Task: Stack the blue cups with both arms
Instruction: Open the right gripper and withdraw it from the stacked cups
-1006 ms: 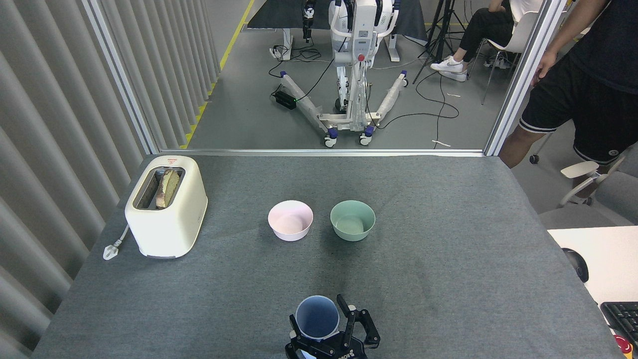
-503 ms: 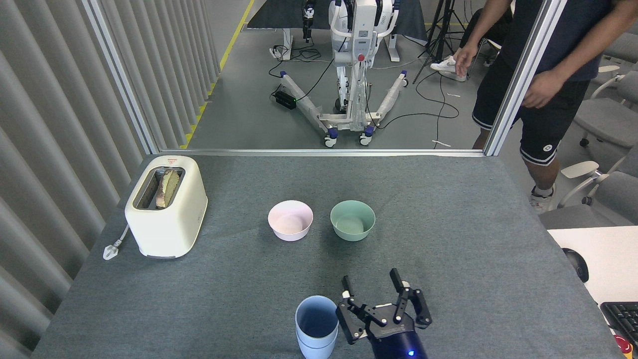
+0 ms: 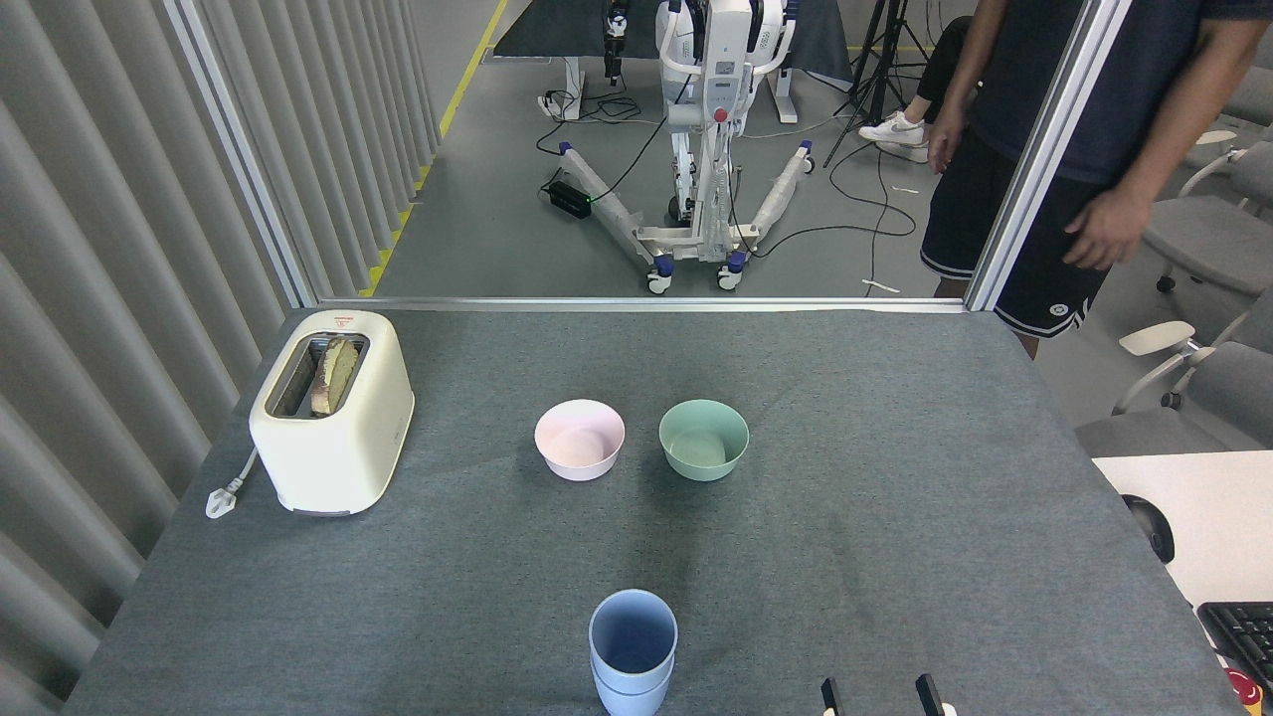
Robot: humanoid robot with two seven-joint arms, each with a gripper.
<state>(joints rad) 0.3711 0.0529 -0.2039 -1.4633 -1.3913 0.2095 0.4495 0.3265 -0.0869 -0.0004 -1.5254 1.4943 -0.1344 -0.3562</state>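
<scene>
The blue cups (image 3: 633, 651) stand upright near the table's front edge, one nested inside the other, with the lower cup's rim showing as a band below the upper one. Nothing touches them. Only two black fingertips (image 3: 927, 692) of my right gripper (image 3: 877, 699) poke up at the bottom edge, right of the cups and well apart from them. The fingertips are spread wide with nothing between them. My left gripper is out of view.
A pink bowl (image 3: 580, 439) and a mint-green bowl (image 3: 703, 439) sit mid-table. A cream toaster (image 3: 331, 410) holding bread stands at the left. A person (image 3: 1054, 149) stands beyond the table's far right corner. A white desk (image 3: 1203, 512) with a keyboard (image 3: 1243, 631) lies to the right.
My right gripper drew away from the cups, moved right and dropped down almost out of the frame. The stacked cups stay put. The person shifted position behind the table.
</scene>
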